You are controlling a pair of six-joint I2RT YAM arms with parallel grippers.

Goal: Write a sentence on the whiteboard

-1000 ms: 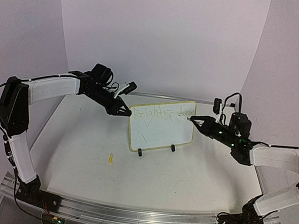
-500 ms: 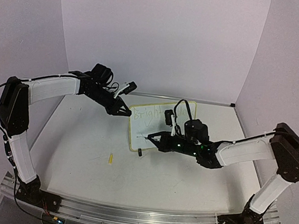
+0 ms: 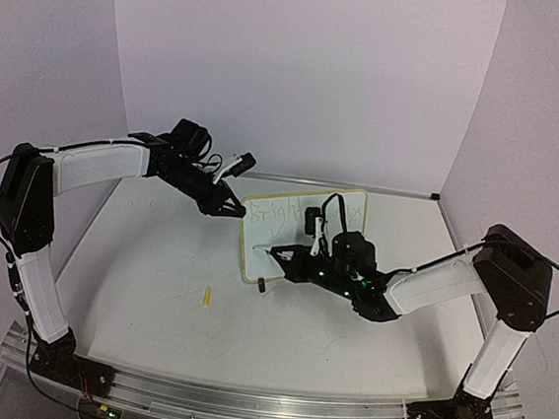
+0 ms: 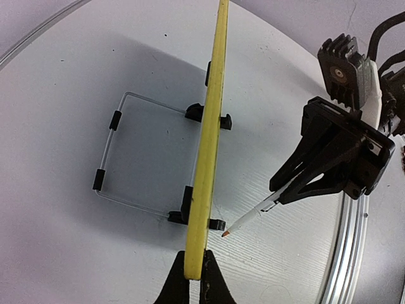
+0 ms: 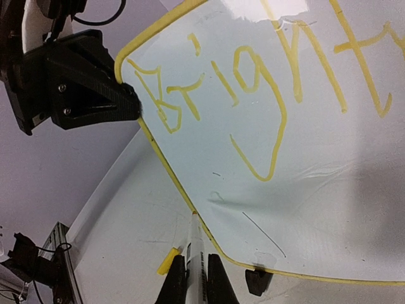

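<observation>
On the white tabletop [image 3: 152,296] the whiteboard [image 3: 257,235] is held upright, pinched at its left edge by the left hand [image 3: 232,208], so the marker [image 5: 193,237] clamped in the right hand [image 3: 289,260] should be pressed lightly under the sentence [image 5: 234,95].

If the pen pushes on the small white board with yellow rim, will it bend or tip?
Probably stiff: the small yellow-rimmed white board looks straight edge-on. Propped on a thin wire stand, it might tip or slide backward. The left end effector pinching its edge likely steadies it.
</observation>
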